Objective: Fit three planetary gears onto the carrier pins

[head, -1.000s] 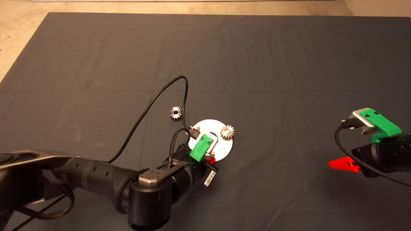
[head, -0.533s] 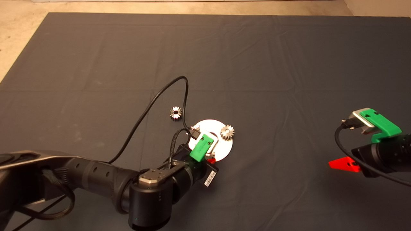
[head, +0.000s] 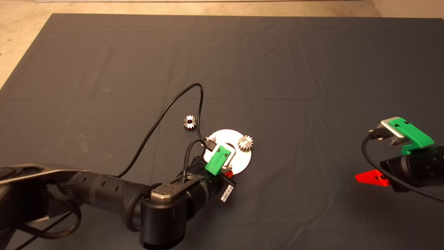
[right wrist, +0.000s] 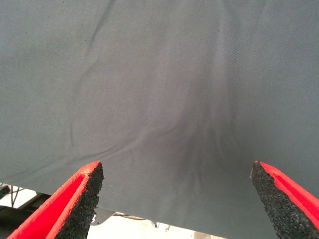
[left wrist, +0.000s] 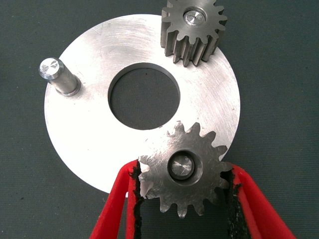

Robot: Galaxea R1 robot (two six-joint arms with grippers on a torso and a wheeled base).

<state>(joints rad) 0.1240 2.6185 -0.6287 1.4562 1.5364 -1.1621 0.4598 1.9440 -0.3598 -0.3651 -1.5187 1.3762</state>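
Planetary gears, your three small silvery-grey steel spur gears, go on the flat white-silver round carrier disc point(left wrist: 89, 144). Between the left gripper point(left wrist: 182, 199) fingers sits one gear point(left wrist: 183, 169), threaded on its pin, pads touching its teeth. Beyond the fingertips, across the centre hole, a second gear point(left wrist: 193, 30) is seated; one bare silver pin point(left wrist: 57, 74) remains. The third gear point(head: 189, 122) lies on the dark mat point(head: 312, 69), near the disc. You'd judge it rigid, dense and slippery: pinch across opposite teeth. The right gripper point(right wrist: 177, 199) waits wide, well apart.
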